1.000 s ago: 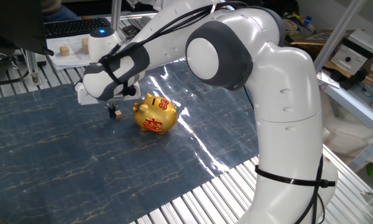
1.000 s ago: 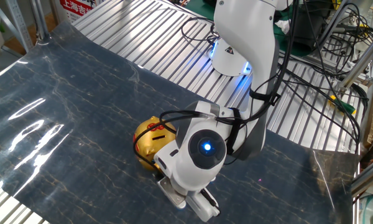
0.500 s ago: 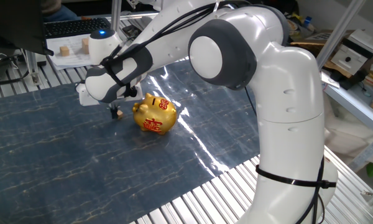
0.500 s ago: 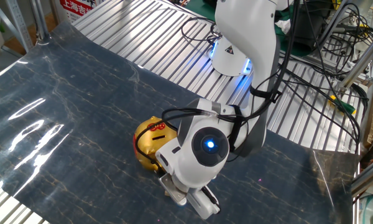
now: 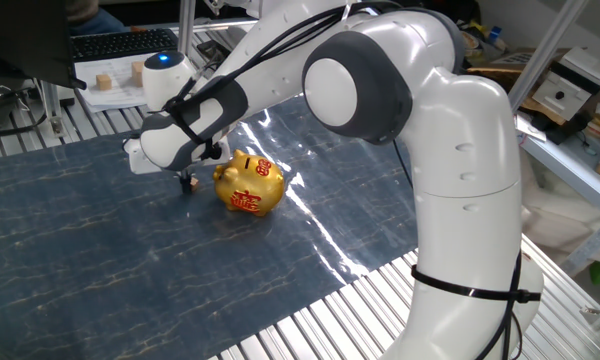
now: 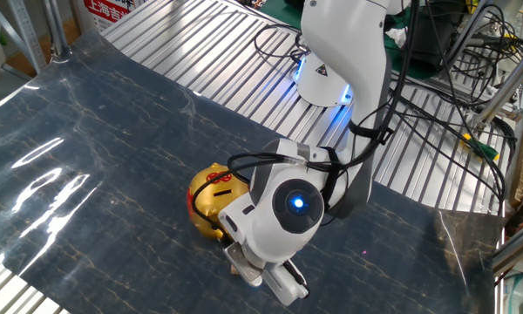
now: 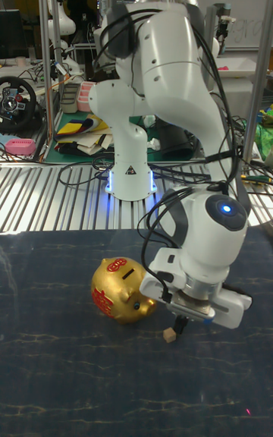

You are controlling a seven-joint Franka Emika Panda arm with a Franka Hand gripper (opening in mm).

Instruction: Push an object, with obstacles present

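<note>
Beside the gold piggy bank, the gripper sits low over the tiny wooden cube.

Its fingers appear pressed together into a single poking tip, pinching nothing, which suits pushing; the cube lies on the dark marbled mat just beside the bank's snout, at the fingertip, though contact cannot be confirmed. Staying on the cube's far side from the bank probably steers the shove past that obstacle. Red Chinese characters mark the bank's flank; they are too indistinct to read.

The robot arm is glossy white with rounded dark grey joint caps. Black cables run along it. A blue light glows on its wrist.
</note>
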